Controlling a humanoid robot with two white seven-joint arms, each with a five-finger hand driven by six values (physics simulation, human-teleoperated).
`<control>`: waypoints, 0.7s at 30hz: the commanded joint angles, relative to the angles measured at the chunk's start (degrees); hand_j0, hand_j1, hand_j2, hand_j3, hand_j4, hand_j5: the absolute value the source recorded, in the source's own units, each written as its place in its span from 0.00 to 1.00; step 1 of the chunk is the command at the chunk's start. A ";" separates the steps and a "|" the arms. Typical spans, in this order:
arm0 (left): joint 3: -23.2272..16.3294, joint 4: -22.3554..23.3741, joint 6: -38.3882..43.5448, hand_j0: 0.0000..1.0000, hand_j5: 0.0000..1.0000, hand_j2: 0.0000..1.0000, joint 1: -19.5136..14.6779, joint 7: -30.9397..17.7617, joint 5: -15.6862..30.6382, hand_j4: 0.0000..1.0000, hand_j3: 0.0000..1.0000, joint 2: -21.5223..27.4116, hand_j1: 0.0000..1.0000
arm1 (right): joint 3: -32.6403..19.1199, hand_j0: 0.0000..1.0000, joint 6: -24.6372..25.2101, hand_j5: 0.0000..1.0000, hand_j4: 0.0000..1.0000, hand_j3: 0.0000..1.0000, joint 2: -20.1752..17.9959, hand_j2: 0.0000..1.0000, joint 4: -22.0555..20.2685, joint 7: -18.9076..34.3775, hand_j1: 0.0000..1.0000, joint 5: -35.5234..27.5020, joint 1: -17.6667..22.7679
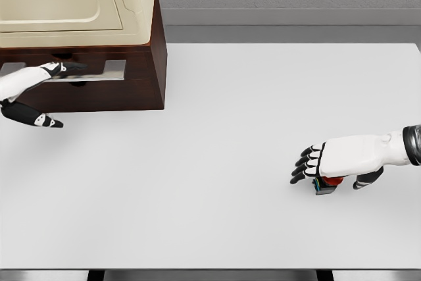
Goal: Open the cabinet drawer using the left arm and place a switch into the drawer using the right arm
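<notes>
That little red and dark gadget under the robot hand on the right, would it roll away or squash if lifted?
The switch looks small, boxy and rigid, so it probably won't squash. Its flat base likely keeps it from rolling. Being smaller than the right robot hand over it, it seems light.

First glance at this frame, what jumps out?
The dark brown cabinet with its cream top, at the upper left on the white table, where the left hand reaches the silver drawer handle. Then the right hand at the lower right, palm down over a small switch with a red part; whether it grips it is unclear.
</notes>
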 commanded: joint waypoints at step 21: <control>0.43 -5.95 -5.40 1.00 1.00 1.00 1.85 0.15 -5.06 1.00 1.00 0.58 1.00 | 0.00 1.00 0.12 1.00 1.00 1.00 0.06 1.00 -0.10 -0.01 1.00 -0.33 -0.18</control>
